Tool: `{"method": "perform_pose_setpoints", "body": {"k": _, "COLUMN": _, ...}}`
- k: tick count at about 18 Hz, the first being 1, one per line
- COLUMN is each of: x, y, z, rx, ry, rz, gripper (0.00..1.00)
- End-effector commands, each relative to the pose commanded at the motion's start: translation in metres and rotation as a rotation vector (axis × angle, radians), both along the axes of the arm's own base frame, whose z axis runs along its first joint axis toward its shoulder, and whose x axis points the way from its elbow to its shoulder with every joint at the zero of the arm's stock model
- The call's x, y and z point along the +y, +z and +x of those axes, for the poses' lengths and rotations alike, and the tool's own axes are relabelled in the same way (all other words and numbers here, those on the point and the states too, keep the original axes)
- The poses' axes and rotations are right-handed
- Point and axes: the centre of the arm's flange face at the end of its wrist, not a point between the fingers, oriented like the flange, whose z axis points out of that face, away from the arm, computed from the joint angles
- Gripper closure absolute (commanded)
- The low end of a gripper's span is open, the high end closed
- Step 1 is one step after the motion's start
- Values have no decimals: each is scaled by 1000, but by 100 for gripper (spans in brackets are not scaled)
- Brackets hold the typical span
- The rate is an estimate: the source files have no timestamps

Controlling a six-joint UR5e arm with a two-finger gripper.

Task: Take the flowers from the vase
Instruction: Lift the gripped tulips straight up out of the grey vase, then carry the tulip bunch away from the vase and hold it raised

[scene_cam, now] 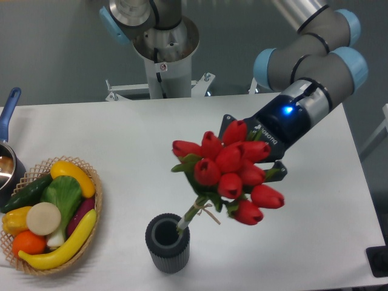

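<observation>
A: In the fixed camera view, how far is the task?

B: I think most of it is done. The flowers [227,173] are lifted high above the table [121,139], and the red buds hang up and to the right of the vase [167,244]. The stems slope down to the left, and their lower end is just at the rim of the vase mouth. I cannot tell if the tips are a little inside or already free.

A: And the gripper?

B: The gripper [254,154] is behind the bunch, mostly hidden by the buds. Its dark fingers show on both sides of the flowers, so I judge it is pinching the bunch, because nothing else carries it.

A: What is left?

B: Only to bring the stem ends fully clear of the vase, I believe. The vase stands upright near the front edge of the table. The basket [97,200] with toy vegetables is well apart on the left.
</observation>
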Motion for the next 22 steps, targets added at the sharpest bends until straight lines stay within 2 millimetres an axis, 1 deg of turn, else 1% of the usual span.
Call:
{"method": "perform_pose_setpoints", "body": {"k": 2, "x": -9, "y": -12, "z": -6, "rx": -16, "ry": 18, "rz": -9, "gripper": 93}}
{"method": "perform_pose_setpoints", "body": {"k": 3, "x": -16, "y": -16, "z": -11, "rx": -26, "ry": 35, "rz": -21, "gripper": 92}}
{"method": "perform_pose_setpoints", "body": {"k": 4, "x": -16, "y": -19, "z": -13, "rx": -22, "ry": 48, "rz": -40, "gripper": 89}}
{"method": "perform_pose_setpoints", "body": {"k": 5, "x": -17, "y": -23, "z": -16, "rx": -10, "ry": 71, "rz": -72, "gripper": 88}}
{"method": "perform_pose_setpoints", "body": {"k": 6, "x": -18, "y": -22, "z": -18, "rx": 19, "ry": 104, "rz": -118, "gripper": 85}}
{"method": "perform_pose_setpoints", "body": {"k": 7, "x": -20, "y": -23, "z": -20, "rx": 52, "ry": 144, "rz": -173, "gripper": 85}}
{"method": "perform_pose_setpoints", "body": {"k": 9, "x": -30, "y": -28, "z": -28, "rx": 92, "ry": 221, "rz": -272, "gripper": 85}}
{"method": "perform_pose_setpoints", "body": {"k": 11, "x": -43, "y": -34, "z": -34, "rx": 92, "ry": 256, "rz": -303, "gripper": 84}}
{"method": "perform_pose_setpoints", "body": {"k": 13, "x": -50, "y": -39, "z": -38, "rx": 93, "ry": 283, "rz": -337, "gripper": 83}}
{"method": "perform_pose_setpoints", "body": {"k": 14, "x": -56, "y": -41, "z": -40, "rx": 107, "ry": 315, "rz": -377, "gripper": 83}}
{"method": "perform_pose_setpoints", "body": {"k": 16, "x": -66, "y": -49, "z": -42, "rx": 147, "ry": 388, "rz": -492, "gripper": 83}}
{"method": "perform_pose_setpoints", "body": {"k": 19, "x": -85, "y": -62, "z": -47, "rx": 169, "ry": 464, "rz": -605, "gripper": 83}}
{"method": "perform_pose_setpoints", "body": {"k": 22, "x": -120, "y": -80, "z": -48, "rx": 150, "ry": 538, "rz": -704, "gripper": 83}}
